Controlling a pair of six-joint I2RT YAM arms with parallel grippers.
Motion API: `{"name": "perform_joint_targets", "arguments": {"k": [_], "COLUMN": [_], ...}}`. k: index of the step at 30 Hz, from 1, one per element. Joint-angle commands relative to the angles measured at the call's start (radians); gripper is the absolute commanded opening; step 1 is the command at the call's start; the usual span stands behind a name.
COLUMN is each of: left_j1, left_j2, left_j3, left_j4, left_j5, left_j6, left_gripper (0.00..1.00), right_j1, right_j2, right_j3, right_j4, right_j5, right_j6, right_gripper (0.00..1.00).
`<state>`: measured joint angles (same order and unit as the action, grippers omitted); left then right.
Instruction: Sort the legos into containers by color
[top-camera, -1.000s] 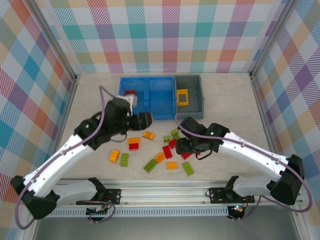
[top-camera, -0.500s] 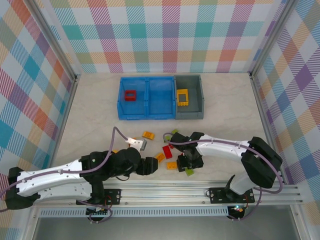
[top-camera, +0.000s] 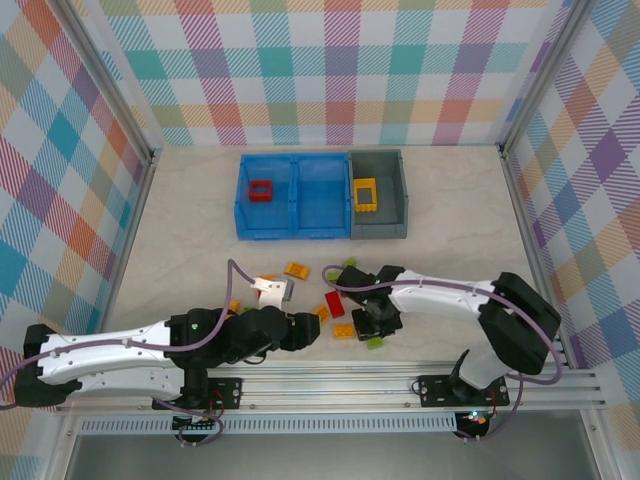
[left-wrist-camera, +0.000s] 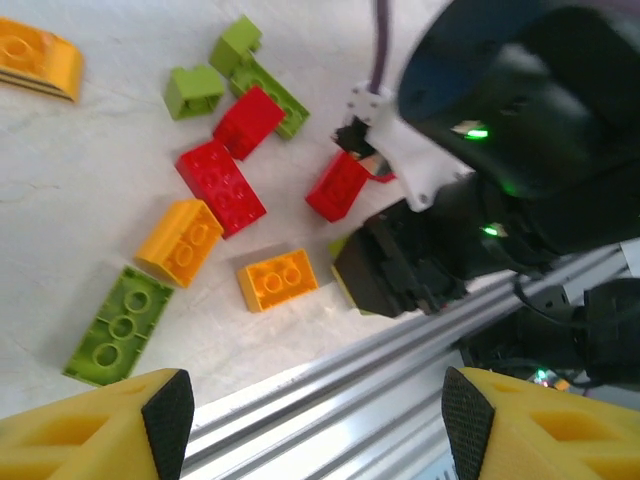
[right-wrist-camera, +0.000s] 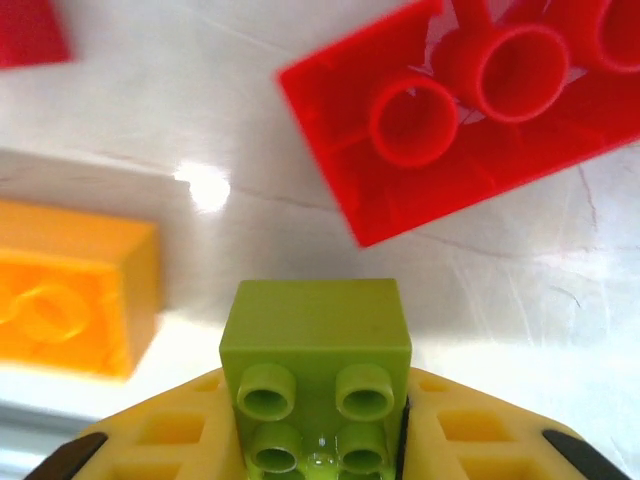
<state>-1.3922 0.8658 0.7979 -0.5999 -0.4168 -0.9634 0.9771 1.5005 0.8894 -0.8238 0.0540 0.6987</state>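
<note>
The left arm (top-camera: 110, 352) lies low along the near edge, folded far out to the left and reaching back right towards the middle. Its wrist ends in the left gripper (top-camera: 298, 331) (left-wrist-camera: 318, 400), which points right with its yellow fingers (left-wrist-camera: 100, 430) spread wide and nothing between them. The right arm (top-camera: 450, 297) rises from its base to an elbow at the right, then stretches left across the near half. Its wrist turns down so the right gripper (top-camera: 377, 328) (right-wrist-camera: 320, 440) points at the tabletop, fingers (right-wrist-camera: 180, 440) pressed to either side of a lime green brick (right-wrist-camera: 315, 340).
</note>
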Motion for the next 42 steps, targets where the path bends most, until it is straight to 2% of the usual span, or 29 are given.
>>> {"name": "perform_joint_targets", "arguments": {"k": [1,5,7,13,16,21,24,30,34,38,40,42], "left_j1": [-0.013,-0.004,0.043,0.272,0.358,0.466,0.518,0.595,0.629,0.689,0.718,0.725], "left_j2": [-0.018,0.018,0.02,0.063,0.103,0.127,0.134,0.163,0.193,0.235,0.283,0.337], "left_j3": [0.103,0.211,0.245,0.32,0.337,0.31,0.276,0.198,0.145,0.08,0.058,0.051], "left_j4": [-0.11,-0.223,-0.253,-0.193,-0.18,-0.2,-0.219,-0.259,-0.27,-0.231,-0.193,-0.171], "left_j5": [-0.14,-0.262,-0.286,-0.123,-0.047,0.022,0.053,0.123,0.155,0.237,0.295,0.318], "left_j6": [-0.006,0.008,0.022,0.166,0.206,0.193,0.178,0.158,0.159,0.181,0.22,0.251], "left_gripper": [0.68,0.69,0.7,0.69,0.69,0.69,0.68,0.65,0.66,0.72,0.74,0.76], "right_j1": [-0.006,-0.09,-0.129,-0.24,-0.278,-0.314,-0.322,-0.324,-0.322,-0.298,-0.264,-0.224], "right_j2": [-0.085,0.019,0.138,0.492,0.641,0.881,0.955,0.966,0.891,0.753,0.621,0.456], "right_j3": [0.178,0.45,0.601,0.962,1.129,1.422,1.498,1.518,1.525,1.498,1.373,1.154], "right_j4": [-0.095,-0.12,-0.097,-0.067,-0.079,-0.201,-0.242,-0.241,-0.239,-0.232,-0.179,-0.064], "right_j5": [0.046,0.088,0.119,0.151,0.144,0.135,0.125,0.101,0.089,0.083,0.088,0.087], "right_j6": [-0.025,-0.115,-0.161,-0.205,-0.224,-0.237,-0.233,-0.246,-0.26,-0.273,-0.285,-0.285], "right_gripper": [0.26,0.26,0.27,0.26,0.26,0.27,0.35,0.51,0.56,0.56,0.57,0.61]}}
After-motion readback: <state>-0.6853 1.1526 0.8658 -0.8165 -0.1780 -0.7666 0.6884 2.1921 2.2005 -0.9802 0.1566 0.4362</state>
